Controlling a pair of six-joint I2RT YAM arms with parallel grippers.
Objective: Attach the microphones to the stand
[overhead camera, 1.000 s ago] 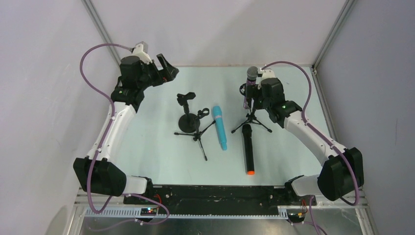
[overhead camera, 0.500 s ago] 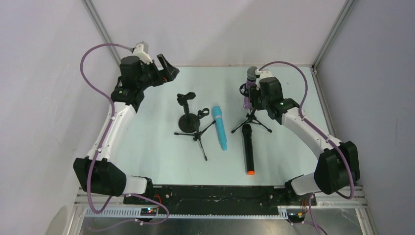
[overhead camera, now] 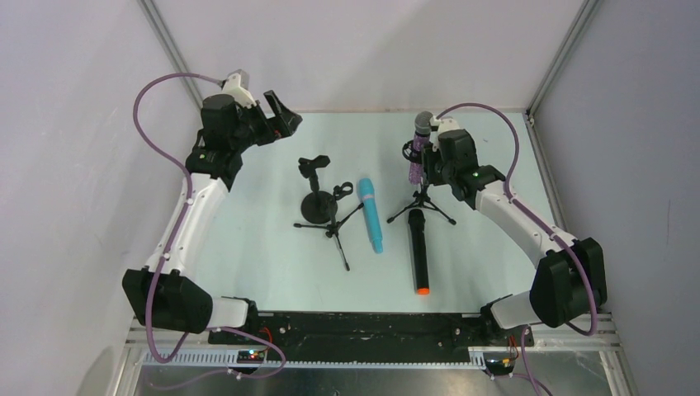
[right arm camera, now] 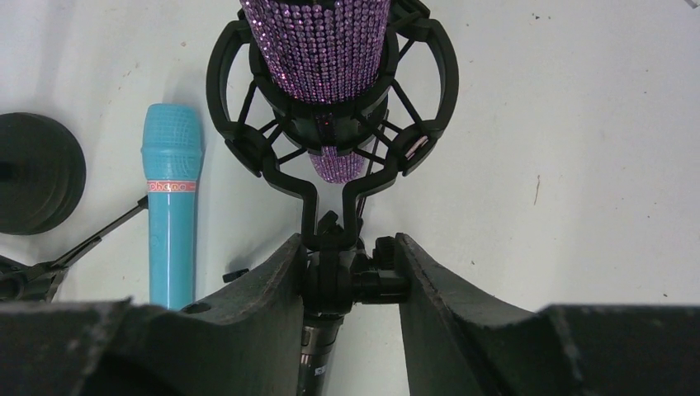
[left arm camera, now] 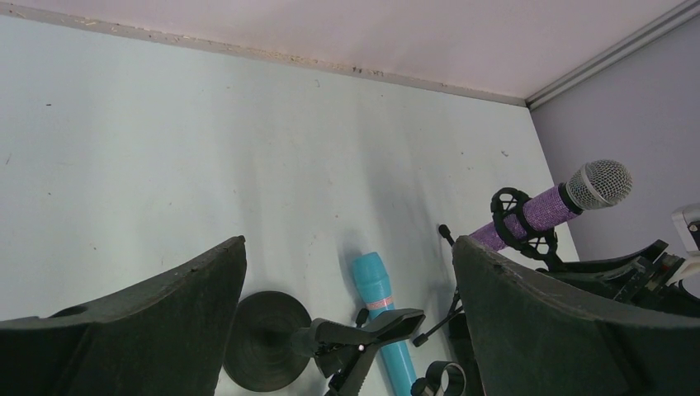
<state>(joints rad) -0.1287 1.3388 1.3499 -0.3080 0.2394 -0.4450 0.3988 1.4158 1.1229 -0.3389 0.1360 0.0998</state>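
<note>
The purple glittery microphone (overhead camera: 418, 151) with a silver head sits in the black shock mount (right arm camera: 330, 124) of a small tripod stand (overhead camera: 422, 204) at the right. My right gripper (right arm camera: 351, 276) is shut on that stand's swivel joint just below the mount. The purple microphone (right arm camera: 320, 49) fills the top of the right wrist view. The light-blue microphone (overhead camera: 371, 214) and the black microphone with an orange end (overhead camera: 419, 252) lie flat on the table. My left gripper (overhead camera: 276, 111) is open and empty, high at the back left, apart from everything.
A round-based stand with a clip (overhead camera: 314, 196) stands at the centre; it also shows in the left wrist view (left arm camera: 264, 338). A second tripod stand (overhead camera: 332, 224) lies next to it, beside the light-blue microphone (left arm camera: 381, 322). Walls close in the back and both sides.
My right arm has shifted slightly left, and the tripod stand with the purple microphone has moved a little with it. My left arm has not moved.
</note>
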